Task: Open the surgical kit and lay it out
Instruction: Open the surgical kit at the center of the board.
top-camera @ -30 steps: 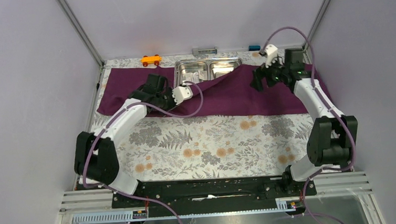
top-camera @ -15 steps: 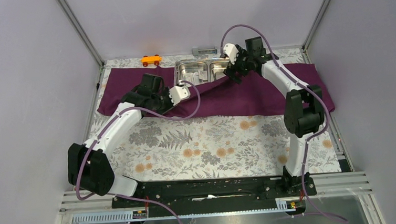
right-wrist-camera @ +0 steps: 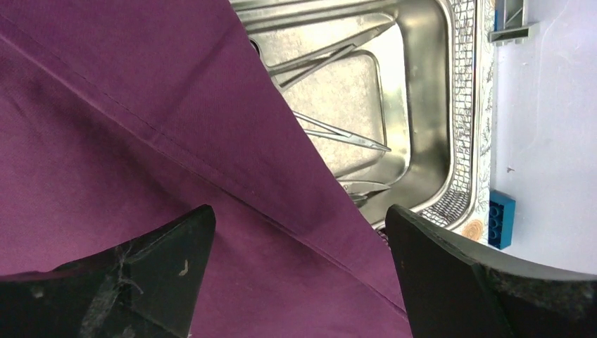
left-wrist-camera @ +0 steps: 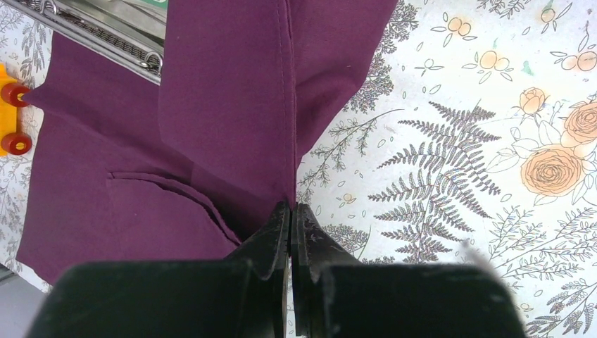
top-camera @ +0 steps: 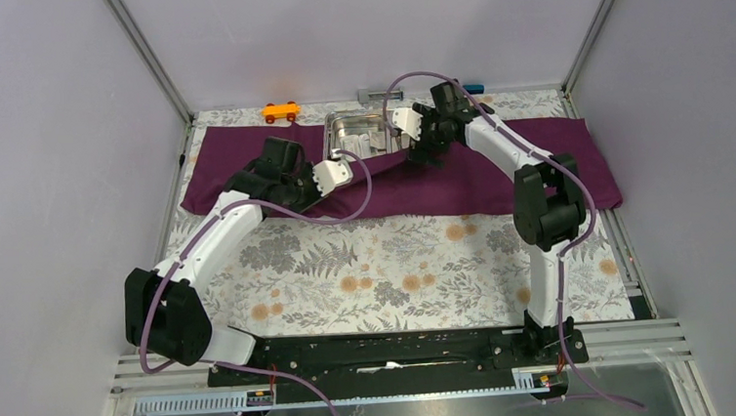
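Observation:
The dark purple cloth wrap (top-camera: 498,165) lies spread across the far part of the table. A flap of it covers the front part of the steel tray (top-camera: 350,123). My left gripper (top-camera: 322,199) is shut on the cloth's near edge; the left wrist view shows the fingertips (left-wrist-camera: 291,208) pinching the hem of the cloth (left-wrist-camera: 211,105). My right gripper (top-camera: 426,150) is open just above the flap, with cloth (right-wrist-camera: 141,120) between its fingers (right-wrist-camera: 299,239). Beyond it the tray (right-wrist-camera: 429,105) holds thin tweezers (right-wrist-camera: 341,135) and other steel instruments. Pale packets (top-camera: 355,144) show in the left compartment.
An orange toy car (top-camera: 281,110) stands at the far left behind the cloth and shows in the left wrist view (left-wrist-camera: 10,120). A blue brick (right-wrist-camera: 501,218) and a grey block (top-camera: 381,94) lie by the back wall. Floral tablecloth (top-camera: 379,276) covers the near half.
My right arm has swung left from just right of the tray to above its front edge, gripper open. My left gripper has stayed shut on the cloth edge, barely moving.

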You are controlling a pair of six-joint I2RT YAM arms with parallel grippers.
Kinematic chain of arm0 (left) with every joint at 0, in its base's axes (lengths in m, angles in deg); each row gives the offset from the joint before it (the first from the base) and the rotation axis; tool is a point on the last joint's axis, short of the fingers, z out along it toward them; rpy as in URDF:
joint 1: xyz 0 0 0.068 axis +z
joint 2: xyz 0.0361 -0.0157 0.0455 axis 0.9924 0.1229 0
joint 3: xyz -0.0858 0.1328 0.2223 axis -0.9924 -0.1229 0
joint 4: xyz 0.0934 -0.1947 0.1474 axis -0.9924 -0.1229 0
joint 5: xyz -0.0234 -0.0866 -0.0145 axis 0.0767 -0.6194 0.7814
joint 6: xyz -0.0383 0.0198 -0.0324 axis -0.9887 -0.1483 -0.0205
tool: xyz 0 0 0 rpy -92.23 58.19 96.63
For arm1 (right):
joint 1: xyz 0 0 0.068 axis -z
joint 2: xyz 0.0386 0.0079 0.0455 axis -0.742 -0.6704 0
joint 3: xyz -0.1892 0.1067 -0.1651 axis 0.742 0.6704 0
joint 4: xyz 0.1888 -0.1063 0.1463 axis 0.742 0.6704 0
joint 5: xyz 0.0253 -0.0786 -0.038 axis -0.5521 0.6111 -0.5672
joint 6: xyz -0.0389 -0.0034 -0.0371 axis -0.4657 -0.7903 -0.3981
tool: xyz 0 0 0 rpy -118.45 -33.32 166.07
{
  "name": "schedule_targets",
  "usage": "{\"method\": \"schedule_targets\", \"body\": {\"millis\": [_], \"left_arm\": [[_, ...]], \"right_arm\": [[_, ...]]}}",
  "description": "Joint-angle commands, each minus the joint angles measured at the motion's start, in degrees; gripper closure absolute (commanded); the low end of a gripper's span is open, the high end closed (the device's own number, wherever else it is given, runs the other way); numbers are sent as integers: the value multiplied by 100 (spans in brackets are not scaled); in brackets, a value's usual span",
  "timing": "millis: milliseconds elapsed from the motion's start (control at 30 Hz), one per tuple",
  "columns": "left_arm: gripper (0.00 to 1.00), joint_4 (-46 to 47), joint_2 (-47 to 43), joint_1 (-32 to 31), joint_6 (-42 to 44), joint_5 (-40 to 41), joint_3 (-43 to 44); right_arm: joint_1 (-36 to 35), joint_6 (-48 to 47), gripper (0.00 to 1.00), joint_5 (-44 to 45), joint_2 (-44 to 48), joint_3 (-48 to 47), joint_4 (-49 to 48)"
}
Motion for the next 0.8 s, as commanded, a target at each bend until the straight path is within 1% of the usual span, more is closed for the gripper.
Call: {"method": "schedule_targets", "body": {"millis": [0, 167, 267, 333, 433, 533, 667, 767], "left_arm": [[100, 16, -25, -22, 23, 95, 237], [100, 21, -73, -26, 52, 106, 228], [100, 16, -100, -22, 72, 128, 214], [100, 16, -105, -26, 84, 171, 202], [100, 16, -95, -15, 91, 230, 205], [100, -148, -113, -26, 133, 286, 201], [100, -580, -233, -25, 205, 535, 129], [100, -831, -530, -26, 203, 577, -47]], "right_arm": [[-25, -335, 3, 252, 83, -123, 50], [-111, -456, 7, 527, -132, -160, -197], [-160, -531, 14, 649, -323, -307, -218], [-170, -573, 20, 718, -405, -385, -235], [-203, -618, 36, 844, -471, -434, -238], [-223, -598, 54, 965, -312, -310, -242], [-296, -590, 73, 1151, 378, 336, -54], [-446, -443, 94, 1278, 1157, 982, 95]]}}
